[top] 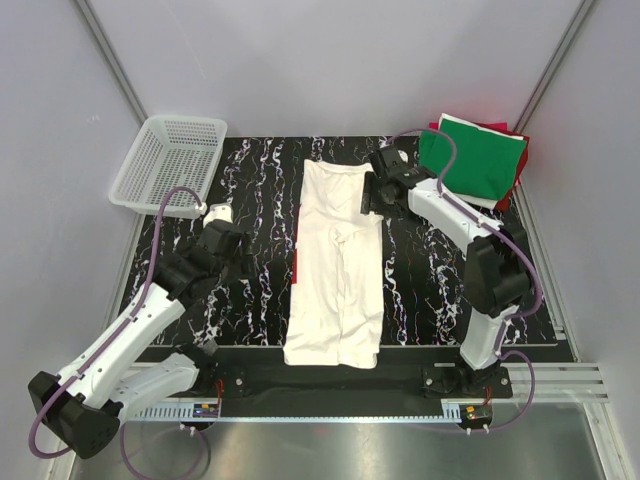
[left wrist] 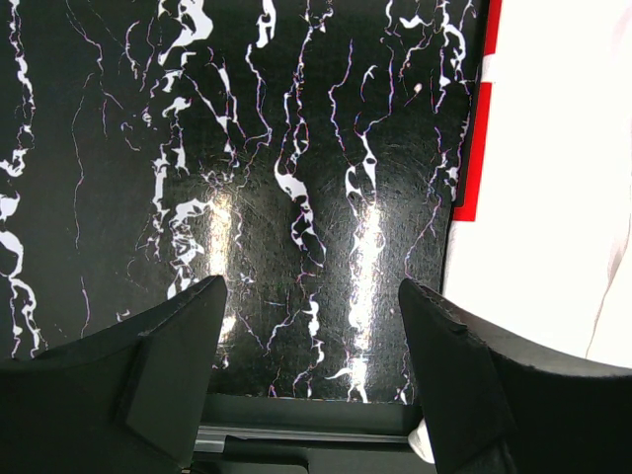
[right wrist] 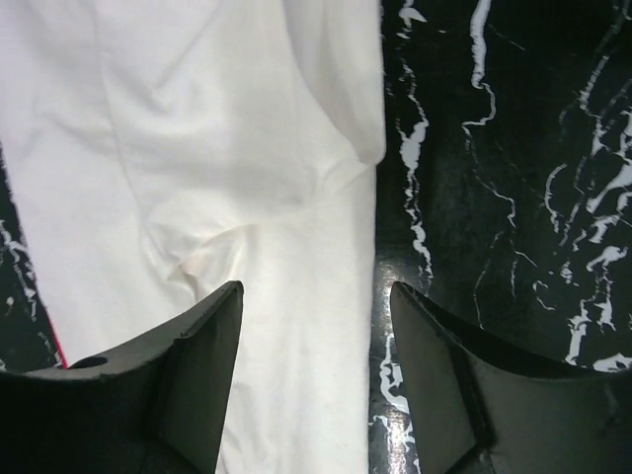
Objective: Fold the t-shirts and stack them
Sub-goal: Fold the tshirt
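Shirt (top: 335,270) lay centred, long axis running away from you — your right tool (right wrist: 316,288) hung nearer, over its far right edge, part open, empty; left tool (left wrist: 311,291) gaped empty off its left side.

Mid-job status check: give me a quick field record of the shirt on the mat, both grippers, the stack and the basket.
shirt in work: cream-white t-shirt, folded lengthwise into a long strip, flat on the middle of the mat
left gripper: open, empty, over bare mat left of the shirt
right gripper: open, empty, over the shirt's right edge near its far end
stack: green t-shirt on top of red t-shirt, far right corner
basket: white mesh basket, far left corner
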You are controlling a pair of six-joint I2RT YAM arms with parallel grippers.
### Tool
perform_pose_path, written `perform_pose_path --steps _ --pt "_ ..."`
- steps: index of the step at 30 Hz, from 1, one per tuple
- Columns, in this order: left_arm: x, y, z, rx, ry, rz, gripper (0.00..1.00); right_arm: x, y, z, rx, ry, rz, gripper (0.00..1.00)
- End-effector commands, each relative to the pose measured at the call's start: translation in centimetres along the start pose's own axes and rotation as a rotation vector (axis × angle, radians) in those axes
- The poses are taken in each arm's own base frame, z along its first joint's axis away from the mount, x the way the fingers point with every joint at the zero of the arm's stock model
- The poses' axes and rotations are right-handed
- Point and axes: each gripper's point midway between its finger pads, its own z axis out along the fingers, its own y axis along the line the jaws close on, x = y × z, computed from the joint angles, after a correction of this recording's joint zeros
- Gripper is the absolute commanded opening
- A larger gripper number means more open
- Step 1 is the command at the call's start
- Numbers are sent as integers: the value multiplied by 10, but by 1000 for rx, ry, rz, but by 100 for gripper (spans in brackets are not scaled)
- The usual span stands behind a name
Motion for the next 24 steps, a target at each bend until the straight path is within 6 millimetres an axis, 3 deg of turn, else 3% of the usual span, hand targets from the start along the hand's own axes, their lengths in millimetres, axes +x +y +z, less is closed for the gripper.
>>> perform_pose_path --steps 1,2,4,5,6,7,8,9,11,12,14,15,20,24 --pt "-8 1 1 -12 -30 -12 76 -20 35 -2 -157 -25 -31 68" --pt "-8 1 1 -11 -34 -13 76 -34 45 -5 -181 -46 -30 67" --pt "-8 2 1 -15 -32 -13 76 -31 48 15 -165 -3 -51 66" --pt "-9 2 1 -16 -34 -12 76 -46 58 12 -191 -27 -49 66" --pt "-8 2 1 -15 -33 -13 76 -38 60 30 -178 15 -59 65" --pt "-8 2 1 -15 -30 -11 76 -40 64 36 -182 20 -62 64" --pt "-8 1 2 -15 -30 -11 76 -54 73 35 -201 -5 -59 63" --pt "-7 1 2 -17 -26 -9 76 -45 72 54 -179 35 -72 63" --pt "-7 1 3 -18 -24 -6 76 -60 77 61 -175 9 -81 63" --pt "-7 1 3 -19 -23 -4 76 -50 72 81 -140 47 -106 63" --pt "-6 1 4 -17 -20 -3 76 -66 72 86 -123 17 -112 63" --pt "-7 0 3 -14 -20 -2 76 -58 65 100 -103 49 -119 63" --pt "-6 0 3 -13 -18 0 76 -75 29 116 -58 44 -75 63" --pt "-6 0 3 -11 -18 -1 76 -93 -11 112 5 26 -38 63"
